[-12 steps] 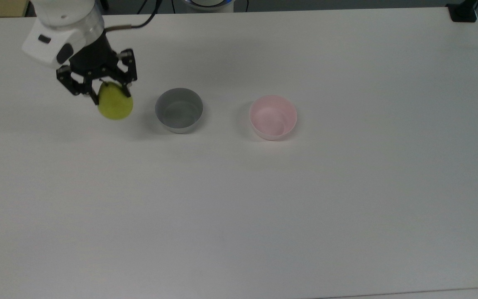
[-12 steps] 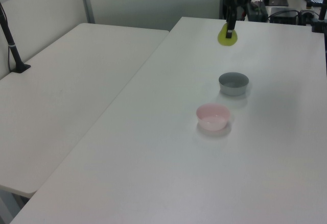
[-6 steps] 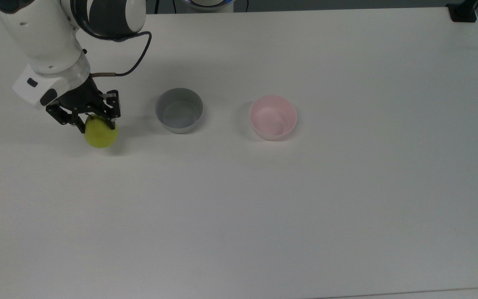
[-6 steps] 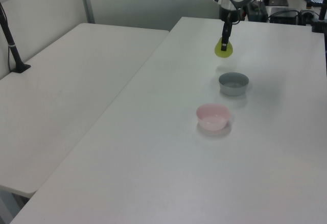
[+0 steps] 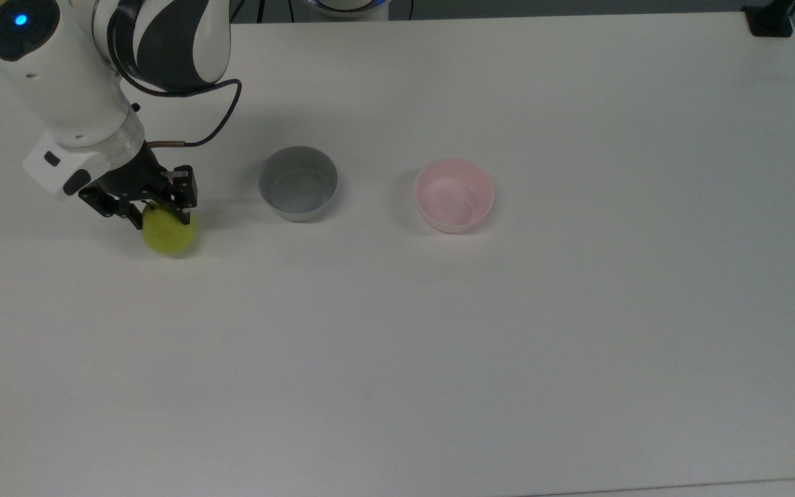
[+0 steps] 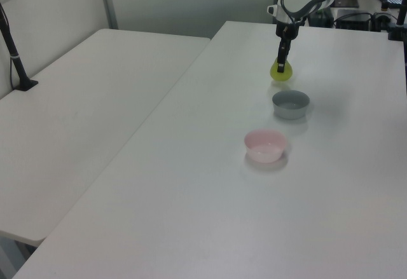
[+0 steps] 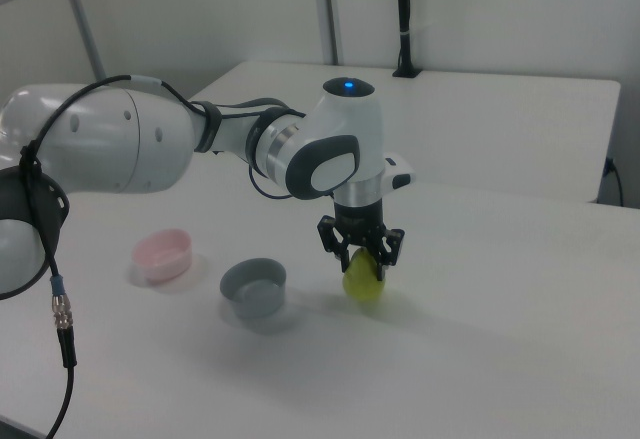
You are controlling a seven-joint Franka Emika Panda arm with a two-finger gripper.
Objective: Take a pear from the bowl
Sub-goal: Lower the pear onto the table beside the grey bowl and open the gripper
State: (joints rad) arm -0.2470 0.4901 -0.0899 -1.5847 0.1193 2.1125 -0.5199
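the claw is clenching the pear and has come down over the last second — the fruit, which was hanging well above the counter, is now sitting at or just above the surface, beside the grey bowl on the top view's left. the pink bowl, on the far side of the grey bowl from the pear, is lying empty. this is suggesting the pick itself is already done — the pear is out of the bowl and the arm is lowering it to set it down near the grey bowl, with release likely coming next.
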